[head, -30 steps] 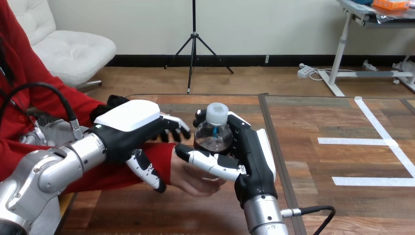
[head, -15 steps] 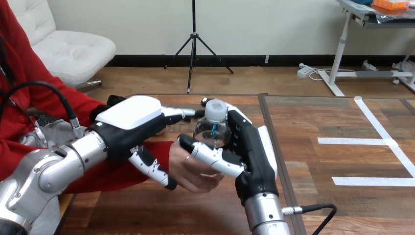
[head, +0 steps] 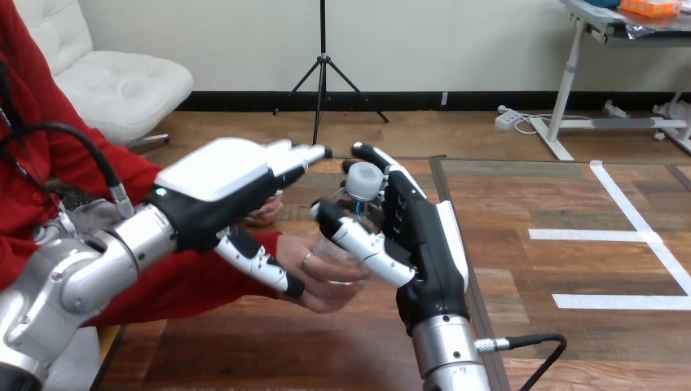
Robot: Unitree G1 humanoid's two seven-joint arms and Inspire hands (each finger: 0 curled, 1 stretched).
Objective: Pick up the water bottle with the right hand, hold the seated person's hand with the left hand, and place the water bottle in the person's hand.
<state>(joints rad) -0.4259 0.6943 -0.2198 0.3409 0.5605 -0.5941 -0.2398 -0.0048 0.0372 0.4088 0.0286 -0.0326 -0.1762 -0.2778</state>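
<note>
A clear water bottle with a white cap is gripped around its lower part by the person's hand, which reaches in from the left in a red sleeve. My right hand is open beside it: its fingers point straight up behind the bottle and its thumb lies across the bottle's front. Just left of the bottle, my left hand hovers over the person's wrist with fingers stretched straight, and its thumb hangs in front of the red sleeve. The lower part of the bottle is partly hidden by the person's fingers.
The wooden table stretches to the right with white tape lines on it. A dark seam runs down the table just right of my right hand. The person's arm crosses the table's left part.
My right hand's fingers have uncurled from the bottle and now stand straight. My left hand's fingers have straightened and the hand has lifted. The bottle is still at about the same height in the person's hand.
</note>
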